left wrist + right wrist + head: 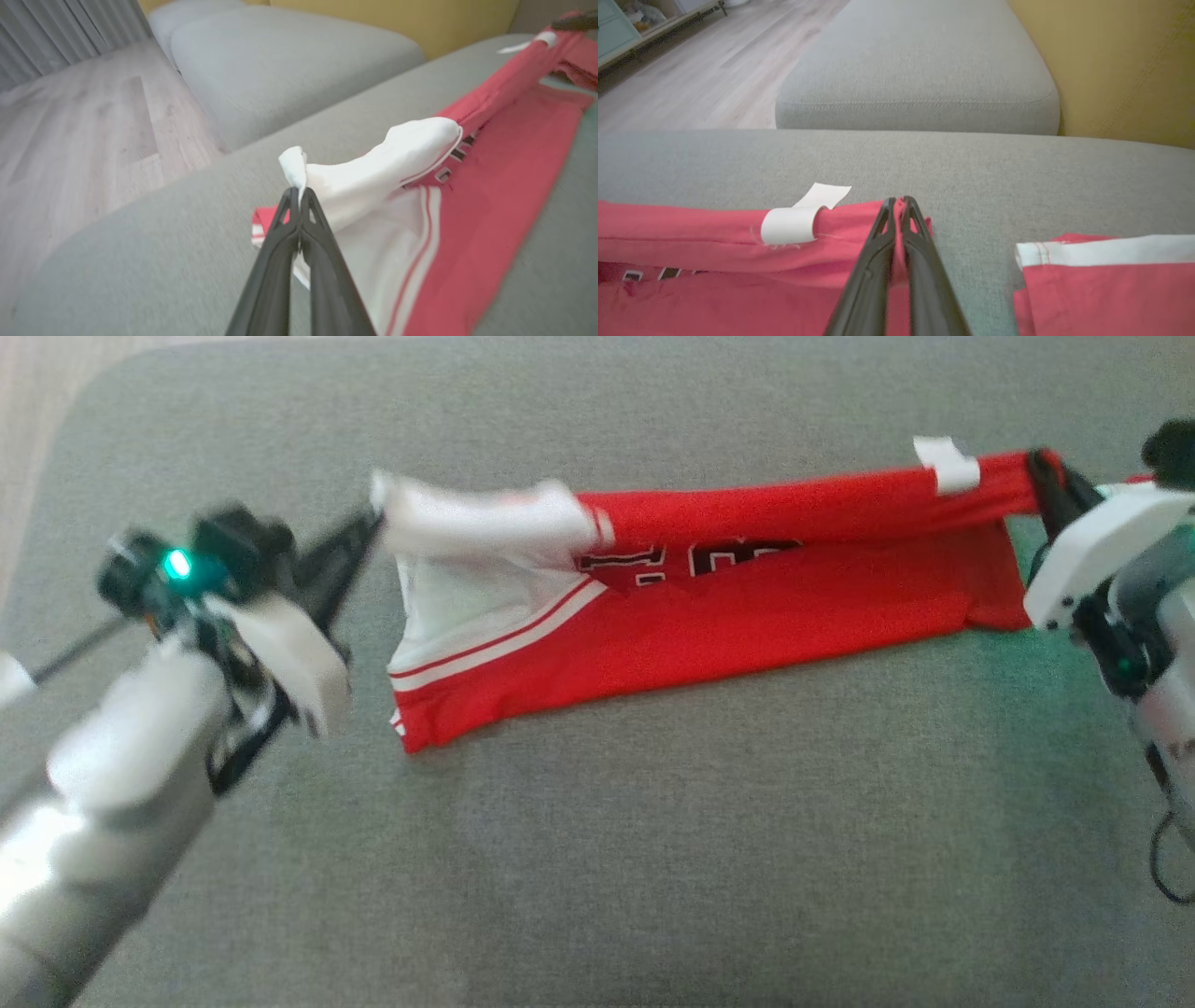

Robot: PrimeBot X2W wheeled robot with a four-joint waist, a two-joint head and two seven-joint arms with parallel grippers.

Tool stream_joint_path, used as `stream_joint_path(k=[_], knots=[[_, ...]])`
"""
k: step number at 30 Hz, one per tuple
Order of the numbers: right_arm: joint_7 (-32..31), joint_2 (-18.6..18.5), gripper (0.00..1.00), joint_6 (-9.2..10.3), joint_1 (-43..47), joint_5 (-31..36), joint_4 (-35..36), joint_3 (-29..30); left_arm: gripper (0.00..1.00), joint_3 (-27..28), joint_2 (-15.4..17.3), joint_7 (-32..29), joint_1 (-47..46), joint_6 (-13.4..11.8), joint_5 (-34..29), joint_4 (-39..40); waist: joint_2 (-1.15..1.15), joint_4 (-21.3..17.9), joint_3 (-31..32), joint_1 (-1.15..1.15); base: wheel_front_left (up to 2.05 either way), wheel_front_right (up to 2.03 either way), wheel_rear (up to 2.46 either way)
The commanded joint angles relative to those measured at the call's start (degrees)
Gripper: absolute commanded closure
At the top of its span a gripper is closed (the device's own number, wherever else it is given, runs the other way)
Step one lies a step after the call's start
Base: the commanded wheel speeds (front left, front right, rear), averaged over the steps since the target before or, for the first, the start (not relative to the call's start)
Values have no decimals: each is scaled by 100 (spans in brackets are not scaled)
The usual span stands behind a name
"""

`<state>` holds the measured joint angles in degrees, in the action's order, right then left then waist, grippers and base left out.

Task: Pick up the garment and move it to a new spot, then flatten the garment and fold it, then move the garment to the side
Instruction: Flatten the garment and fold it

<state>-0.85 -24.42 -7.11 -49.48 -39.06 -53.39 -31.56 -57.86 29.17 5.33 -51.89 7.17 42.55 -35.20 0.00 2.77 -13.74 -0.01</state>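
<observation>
In the head view, the red-and-white garment stretches sideways across the far half of the grey cushion. Its upper edge is lifted taut and its lower edge rests on the cushion. The left gripper, fingers pressed together, pinches the white end. The right gripper, also closed, pinches the red end, just past a white label.

In the left wrist view, the two dark fingers meet on a bunched white corner. The garment runs from the tips toward the upper right, where the other gripper's dark fingers hold its far end. Past the cushion's edge lie a wooden floor and a second cushion.

In the right wrist view, the fingers clamp a red fold with the label just left of the tips, and the cloth extends leftward. A red piece with a white band lies at the lower right, apart from the tips; whether it joins the rest I cannot tell.
</observation>
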Motion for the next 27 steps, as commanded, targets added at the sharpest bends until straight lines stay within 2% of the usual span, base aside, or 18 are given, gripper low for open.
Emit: stream_joint_path(k=[1, 6, 10, 17, 24, 25, 26, 27], knots=[[-49, -126, 100, -37, 43, -103, 188, -102, 100, 127, 324, -85, -86, 24, 52, 225, 0, 82, 76, 1, 0, 0, 0], [-424, -512, 100, -37, 285, -307, 349, -642, 100, -199, 699, -591, 425, 28, 219, 980, 0, 154, 134, 1, 0, 0, 0], [-695, -757, 100, -37, 367, -397, 468, -1092, 100, -324, 871, -855, 672, -36, 284, 1380, 0, 172, 144, 1, 0, 0, 0], [-1027, -974, 100, -37, 324, -549, 571, -1688, 100, -453, 954, -1056, 833, -191, 262, 1711, 0, 136, 77, 1, 0, 0, 0], [-1203, -1054, 100, -37, 210, -790, 546, -2062, 100, -542, 955, -1187, 904, -219, 299, 1778, 0, 69, 25, 1, 0, 0, 0], [-1183, -1056, 80, -37, 200, -837, 533, -2070, 100, -561, 957, -1211, 920, -230, 296, 1757, 0, 57, 33, 1, 0, 0, 0], [-1132, -1052, 0, -37, 189, -892, 511, -2054, 100, -582, 961, -1221, 927, -254, 268, 1733, 0, 44, 45, 1, 0, 0, 0], [-1104, -1033, 0, -37, 180, -970, 480, -2024, 53, -595, 963, -1184, 928, -287, 216, 1717, 0, 31, 61, 1, 0, 0, 0]])
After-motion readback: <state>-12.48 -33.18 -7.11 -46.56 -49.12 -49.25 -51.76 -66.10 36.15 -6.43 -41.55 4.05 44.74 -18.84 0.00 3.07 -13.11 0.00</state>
